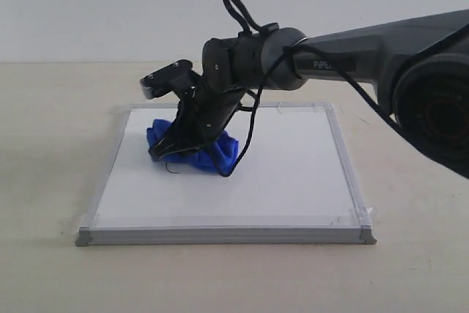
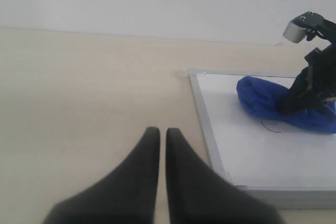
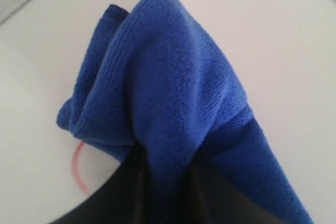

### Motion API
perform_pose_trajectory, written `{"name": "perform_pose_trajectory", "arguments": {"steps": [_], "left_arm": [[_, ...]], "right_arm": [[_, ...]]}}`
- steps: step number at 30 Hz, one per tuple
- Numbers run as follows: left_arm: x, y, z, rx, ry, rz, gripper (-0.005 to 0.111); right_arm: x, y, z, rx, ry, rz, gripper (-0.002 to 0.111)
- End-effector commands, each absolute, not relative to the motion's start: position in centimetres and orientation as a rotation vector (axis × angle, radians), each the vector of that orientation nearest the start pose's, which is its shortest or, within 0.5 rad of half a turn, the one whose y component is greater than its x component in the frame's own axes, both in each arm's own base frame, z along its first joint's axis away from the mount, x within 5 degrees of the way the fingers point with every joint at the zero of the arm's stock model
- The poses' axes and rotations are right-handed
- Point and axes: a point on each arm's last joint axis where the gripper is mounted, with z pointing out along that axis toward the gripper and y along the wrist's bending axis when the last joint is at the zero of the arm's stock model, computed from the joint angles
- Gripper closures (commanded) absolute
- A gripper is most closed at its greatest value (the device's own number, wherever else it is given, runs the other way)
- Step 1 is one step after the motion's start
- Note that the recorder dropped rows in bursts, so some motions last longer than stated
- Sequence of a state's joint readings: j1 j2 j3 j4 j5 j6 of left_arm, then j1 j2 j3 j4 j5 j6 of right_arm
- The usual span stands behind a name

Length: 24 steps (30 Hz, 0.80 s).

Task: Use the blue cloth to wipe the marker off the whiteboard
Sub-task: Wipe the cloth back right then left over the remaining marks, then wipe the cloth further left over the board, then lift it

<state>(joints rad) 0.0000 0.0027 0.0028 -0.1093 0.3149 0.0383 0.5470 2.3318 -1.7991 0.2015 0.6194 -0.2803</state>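
Blue cloth, bunched, long axis across whiteboard

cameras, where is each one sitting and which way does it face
Exterior view: raised, in front of the whiteboard, facing the wall; the right arm reaches in from the right.
Left wrist view: over the table beside the board, looking across at it; the shut left gripper shows.
Right wrist view: close above the blue cloth, looking down; dark fingers clamp it, red marker line beside.
Shared: exterior and left wrist views both show cloth, board, right gripper.
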Motion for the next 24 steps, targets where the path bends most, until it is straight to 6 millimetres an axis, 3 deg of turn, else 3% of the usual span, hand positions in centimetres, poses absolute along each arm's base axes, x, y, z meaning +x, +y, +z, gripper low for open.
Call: {"name": "perform_pose_trajectory", "arguments": {"steps": [1, 5, 9, 12, 14, 17, 18, 20, 22, 24], "left_arm": [[5.4, -0.3, 18.5, -0.032, 1.794, -0.076, 0.102], [5.4, -0.3, 18.5, -0.032, 1.794, -0.076, 0.102], [5.4, -0.3, 18.5, -0.032, 1.794, -0.076, 0.102], [5.4, -0.3, 18.5, -0.032, 1.794, -0.076, 0.102], [5.4, -0.3, 18.5, -0.032, 1.794, -0.076, 0.102], [5.4, -0.3, 18.5, -0.032, 1.794, -0.076, 0.102], [5.4, -0.3, 18.5, -0.032, 1.794, -0.076, 0.102], [5.4, -0.3, 18.5, -0.032, 1.794, -0.076, 0.102], [5.4, -0.3, 18.5, -0.032, 1.794, -0.076, 0.102], [5.4, -0.3, 18.5, -0.032, 1.794, -0.076, 0.102]], "right_arm": [[44.4, 25.4, 12.4, -0.82, 2.534, 0.216, 0.109], [42.8, 27.3, 11.8, -0.918, 2.574, 0.253, 0.109], [38.8, 31.0, 11.2, -1.18, 2.615, 0.313, 0.109], [36.4, 33.8, 12.8, -1.255, 2.566, 0.381, 0.109], [36.8, 34.4, 14.5, -1.213, 2.498, 0.412, 0.109], [39.9, 32.2, 15.0, -1.073, 2.456, 0.303, 0.109], [42.0, 30.1, 14.3, -0.943, 2.46, 0.176, 0.109], [44.2, 27.1, 13.0, -0.799, 2.484, -0.018, 0.109], [44.5, 26.1, 12.2, -0.741, 2.538, -0.067, 0.109], [43.1, 27.7, 11.9, -0.828, 2.581, 0.015, 0.109]]}}
